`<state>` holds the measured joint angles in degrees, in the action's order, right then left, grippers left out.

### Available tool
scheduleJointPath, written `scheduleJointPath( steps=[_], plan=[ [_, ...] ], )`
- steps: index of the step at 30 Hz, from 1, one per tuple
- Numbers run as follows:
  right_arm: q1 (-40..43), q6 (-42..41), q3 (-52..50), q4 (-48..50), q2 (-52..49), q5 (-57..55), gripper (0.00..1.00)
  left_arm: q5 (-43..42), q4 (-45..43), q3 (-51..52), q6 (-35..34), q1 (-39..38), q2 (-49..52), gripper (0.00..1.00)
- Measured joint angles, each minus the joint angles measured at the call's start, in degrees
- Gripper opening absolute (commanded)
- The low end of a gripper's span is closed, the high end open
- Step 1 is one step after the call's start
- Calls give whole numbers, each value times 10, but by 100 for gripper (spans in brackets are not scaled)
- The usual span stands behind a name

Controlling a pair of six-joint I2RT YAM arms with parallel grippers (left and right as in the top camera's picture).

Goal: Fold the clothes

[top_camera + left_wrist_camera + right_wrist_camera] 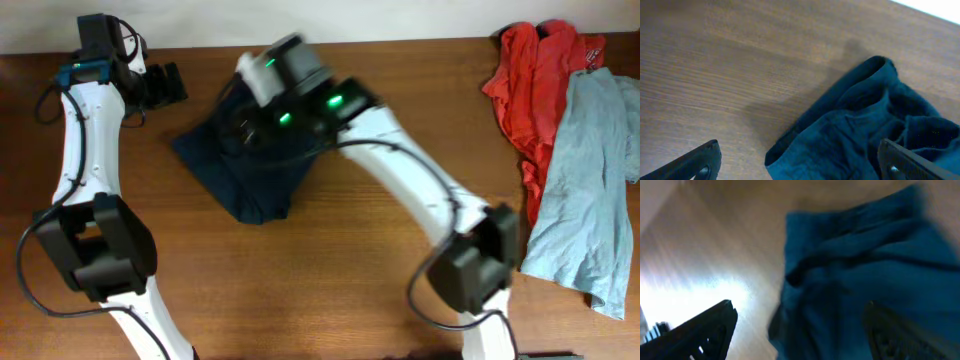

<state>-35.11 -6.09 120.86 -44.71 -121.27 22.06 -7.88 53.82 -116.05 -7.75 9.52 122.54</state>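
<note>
Brown wood-grain tabletop [330, 290] fills the overhead view. At the far left, your left arm [85, 150], white with black joints, reaches up toward the far edge. The left end effector [799, 150] points right, toward the clothes. It is spread wide and holds nothing. In the left wrist view, its two dark fingers [700, 162] sit at the bottom corners, with bare wood and the edge of the cloth showing between them.

Just right of it, left of centre and toward the far edge, lie the dark navy-blue shorts [250, 170]. They are bunched into a rumpled heap with folds and a rolled hem showing, not laid flat.

The right end effector [801, 307] is over the far part of the shorts. The right wrist view is blurred, but it shows the fingers [700, 330] well apart with cloth below them and none pinched between them. You cannot tell whether the tips touch the fabric. The right arm [420, 190] runs diagonally from the near right to this spot, with green lights on its wrist, and hides part of the heap from above.

At the far right, well apart from the shorts, a crumpled red garment [535, 80] lies by the far edge. A pale blue-grey shirt [590, 180] lies against its right side.
</note>
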Motion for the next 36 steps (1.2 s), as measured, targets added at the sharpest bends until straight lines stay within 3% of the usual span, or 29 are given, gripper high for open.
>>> scheduleJointPath(
  steps=[1,4,6,10,11,13,22,30,36],
  plan=[
    [14,0,3,-6,11,1,75,0,0,0,0,0,-7,99],
    [61,-1,13,-34,30,1,22,-2,2,0,0,0,-39,90],
    [85,0,14,-51,29,0,4,-11,5,0,4,-1,-69,67],
    [117,-3,14,-79,-6,1,4,-57,17,-2,5,-16,-134,28],
    [120,-3,14,-81,-19,2,4,-65,24,-4,5,-24,-141,9],
    [122,-3,14,-82,-61,16,4,-85,43,-6,5,-61,-150,1],
    [123,-4,10,-63,-158,61,4,-110,110,-5,7,-165,-149,0],
    [132,-24,11,-20,-177,78,4,-148,146,-5,6,-184,-149,1],
    [155,-55,11,-4,-206,100,4,-167,158,-5,-42,-185,-149,1]
  ],
)
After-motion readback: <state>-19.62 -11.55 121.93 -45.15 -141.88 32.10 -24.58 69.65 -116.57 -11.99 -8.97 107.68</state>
